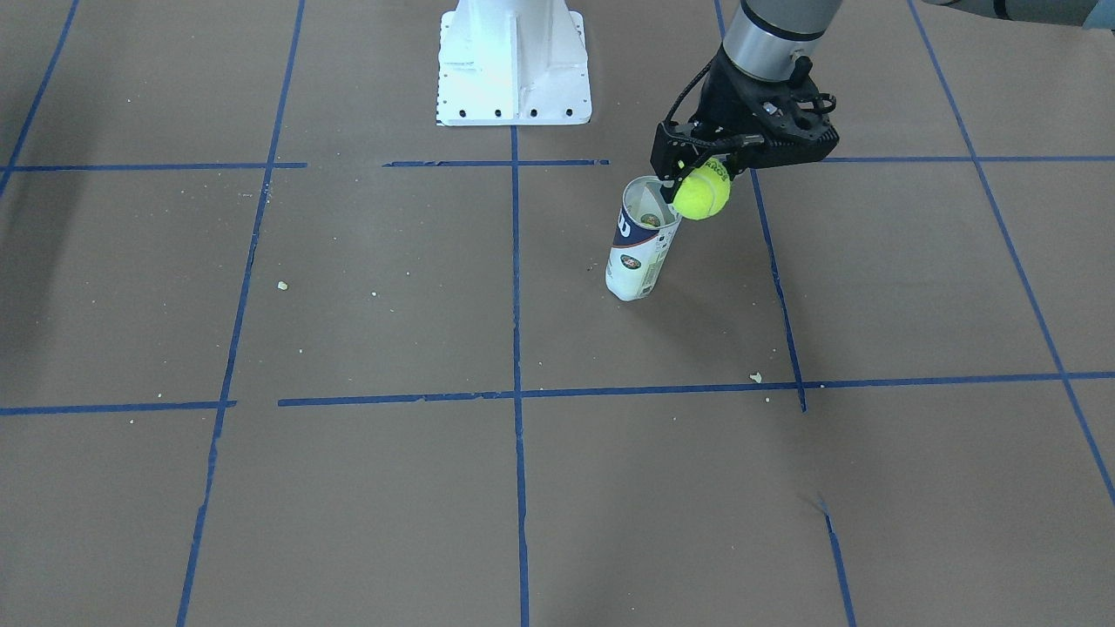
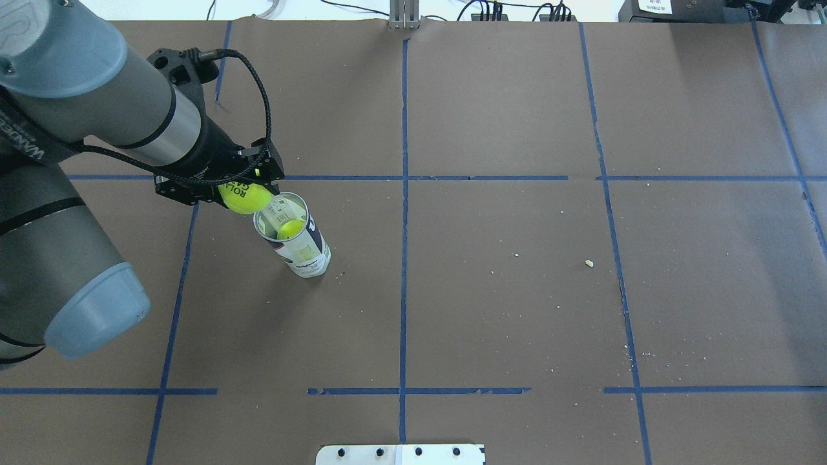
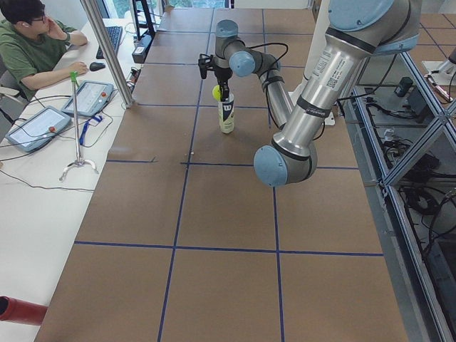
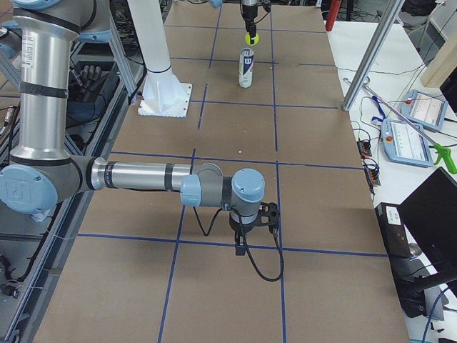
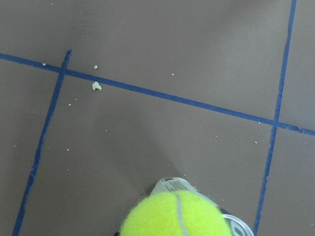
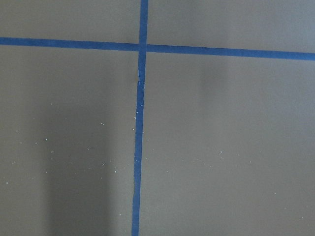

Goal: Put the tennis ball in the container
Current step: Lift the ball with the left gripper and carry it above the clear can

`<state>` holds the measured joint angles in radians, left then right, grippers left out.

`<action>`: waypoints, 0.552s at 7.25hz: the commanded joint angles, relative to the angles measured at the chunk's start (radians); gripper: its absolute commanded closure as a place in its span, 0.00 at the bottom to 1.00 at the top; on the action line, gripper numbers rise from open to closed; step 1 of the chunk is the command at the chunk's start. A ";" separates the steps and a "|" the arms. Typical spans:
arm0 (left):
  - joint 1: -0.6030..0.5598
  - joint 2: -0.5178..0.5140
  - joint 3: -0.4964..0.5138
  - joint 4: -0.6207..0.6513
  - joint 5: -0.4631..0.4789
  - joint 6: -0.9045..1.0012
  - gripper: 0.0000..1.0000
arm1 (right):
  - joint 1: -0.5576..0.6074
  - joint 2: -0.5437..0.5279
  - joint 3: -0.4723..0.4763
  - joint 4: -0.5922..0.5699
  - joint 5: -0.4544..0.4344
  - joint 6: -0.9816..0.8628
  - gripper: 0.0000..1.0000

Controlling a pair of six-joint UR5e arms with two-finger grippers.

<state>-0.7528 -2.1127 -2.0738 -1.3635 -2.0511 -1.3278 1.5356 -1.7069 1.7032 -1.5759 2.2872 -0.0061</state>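
Observation:
My left gripper [image 1: 699, 181] is shut on the fuzzy yellow-green tennis ball [image 1: 702, 193], whose dark lettering shows in the overhead view [image 2: 240, 196]. The ball hangs at rim height, just beside the open top of the container [image 1: 640, 252], a slim clear tube with a white and navy label standing upright [image 2: 302, 250]. A second yellow-green ball [image 2: 291, 228] lies inside the tube. In the left wrist view the held ball [image 5: 174, 216] covers most of the tube's top [image 5: 172, 185]. My right gripper [image 4: 248, 239] hovers low over the table far from the tube; I cannot tell its state.
A white metal pedestal [image 1: 514, 65] stands on the brown paper marked with blue tape lines [image 2: 404, 271]. Small crumbs [image 1: 755, 377] dot the paper. An operator [image 3: 32, 43] sits at a side desk with tablets.

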 commanded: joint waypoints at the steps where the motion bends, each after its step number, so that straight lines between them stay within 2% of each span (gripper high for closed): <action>1: 0.029 -0.020 0.009 0.001 0.002 -0.025 0.79 | 0.000 0.001 0.000 -0.001 0.000 0.000 0.00; 4: 0.035 -0.035 0.023 0.001 0.002 -0.027 0.73 | 0.000 0.001 0.001 0.000 0.000 0.000 0.00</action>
<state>-0.7194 -2.1404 -2.0568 -1.3622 -2.0488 -1.3537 1.5355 -1.7064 1.7035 -1.5762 2.2872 -0.0061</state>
